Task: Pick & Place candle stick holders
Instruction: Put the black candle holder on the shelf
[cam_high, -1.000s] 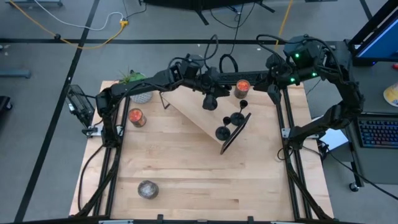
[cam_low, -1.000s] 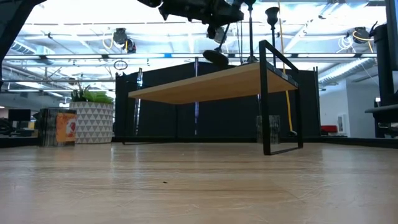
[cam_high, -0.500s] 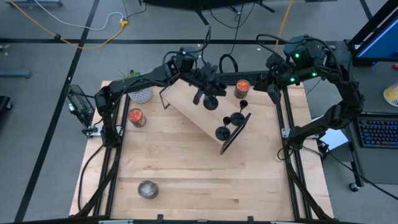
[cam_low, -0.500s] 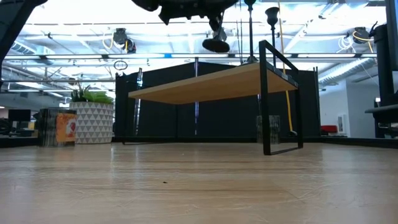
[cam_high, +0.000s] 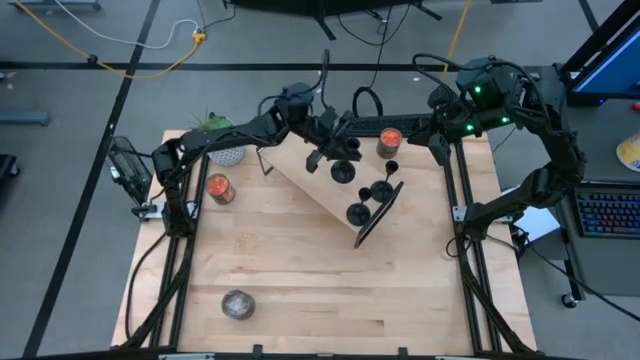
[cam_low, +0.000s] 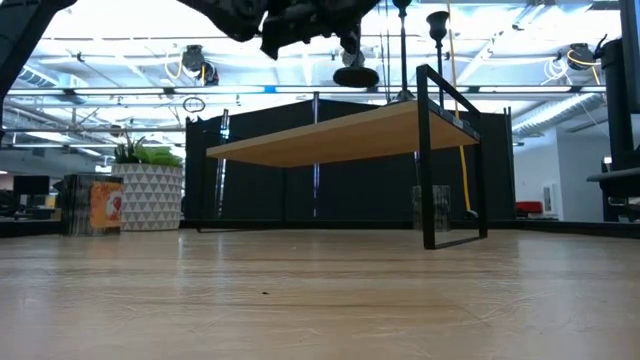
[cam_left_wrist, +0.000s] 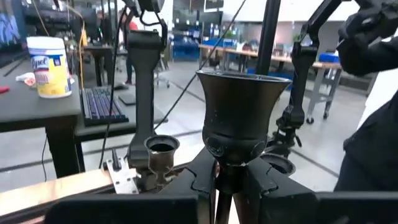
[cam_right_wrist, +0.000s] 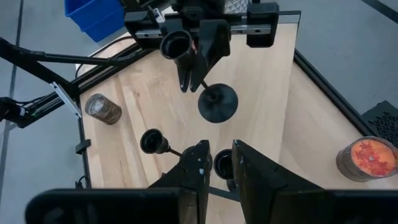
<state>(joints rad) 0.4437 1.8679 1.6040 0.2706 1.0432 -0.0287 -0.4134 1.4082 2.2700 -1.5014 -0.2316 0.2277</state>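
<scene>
While the left gripper (cam_high: 333, 152) hangs over the raised wooden shelf (cam_high: 300, 175) at about 12 o'clock on the table (cam_high: 300, 280), its fingers are closed on the stem of one candle stick holder (cam_high: 343, 171), cup upward and round base hanging free above the board.

Left to right across the table in the high view:
- potted plant (cam_high: 222, 140) at 10 o'clock; orange jar (cam_high: 219, 189) just below it; grey jar (cam_high: 237, 304) at 7 o'clock
- shelf at centre, tilted across the table
- held holder, clear of the shelf top; the low view shows air under its base (cam_low: 356, 78)
- two more holders (cam_high: 381, 191) (cam_high: 359, 213) standing near the shelf's 4 o'clock edge
- second orange jar (cam_high: 389, 142) at 1 o'clock
- right gripper (cam_high: 442, 140) parked at the 1 o'clock corner, fingers slightly parted, holding nothing

Step, as I read it: carry phase, with the piece lifted and in transit. The next move likely calls for lowering it base-first onto flat board, clear of the two neighbours, then releasing.

Against half a second ago: the left wrist has shifted slightly toward 7 o'clock, and the holder's base sits a little nearer the standing pair. The right arm is unchanged.
</scene>
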